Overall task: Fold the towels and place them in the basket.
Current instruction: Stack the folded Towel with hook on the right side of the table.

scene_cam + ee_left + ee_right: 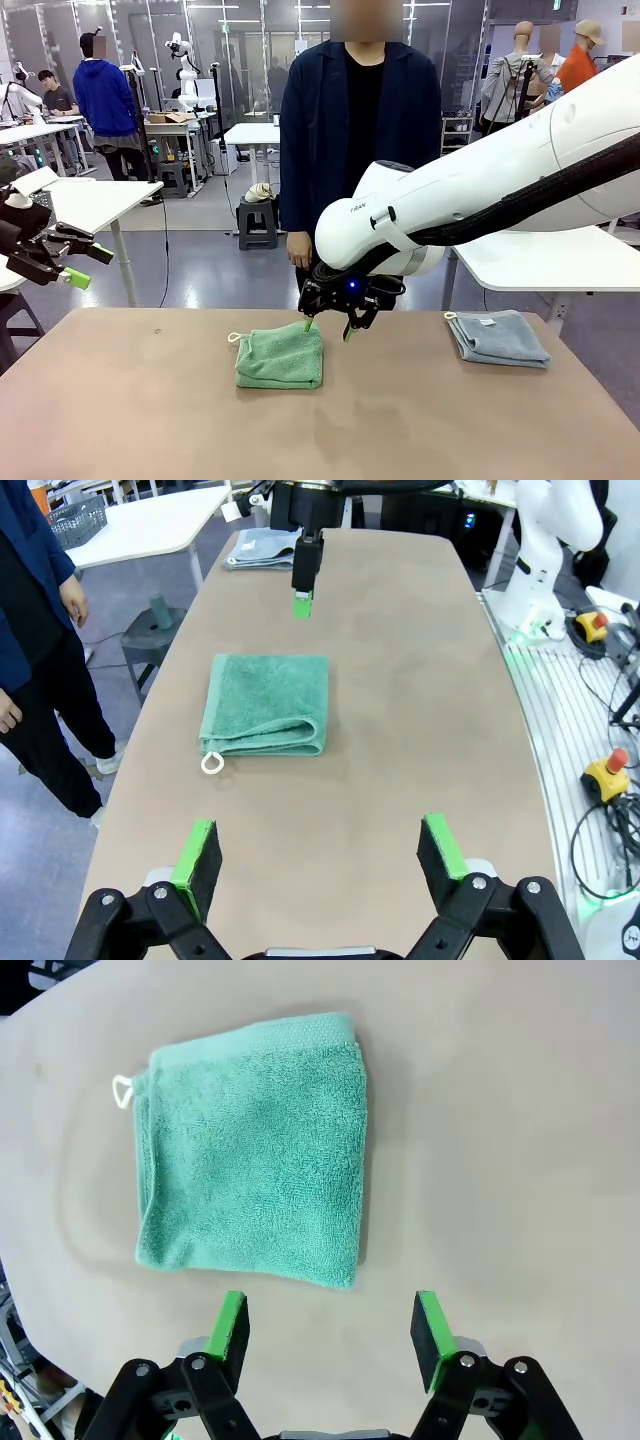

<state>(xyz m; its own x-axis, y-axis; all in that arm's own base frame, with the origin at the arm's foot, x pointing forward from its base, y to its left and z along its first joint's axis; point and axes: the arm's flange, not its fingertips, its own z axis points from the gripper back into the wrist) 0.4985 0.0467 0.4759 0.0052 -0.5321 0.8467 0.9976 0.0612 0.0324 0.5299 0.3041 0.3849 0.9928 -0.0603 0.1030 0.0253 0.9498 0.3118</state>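
Observation:
A folded green towel [281, 356] lies on the brown table near its far middle, also seen in the left wrist view [267, 704] and the right wrist view [255, 1150]. A folded grey-blue towel [496, 337] rests at the far right of the table [260, 550]. My right gripper [328, 328] hovers open well above the table, to the right of the green towel, nothing between its fingers [330, 1330]. My left gripper [62, 262] is open and raised off the table's left side [320, 852]. A dark basket [78, 522] stands on a white table beyond.
A person in a dark jacket [360, 120] stands at the far edge, behind my right arm. White tables [95, 200] stand past the table on both sides. Cables and red stop buttons [610, 775] lie beside the table in the left wrist view.

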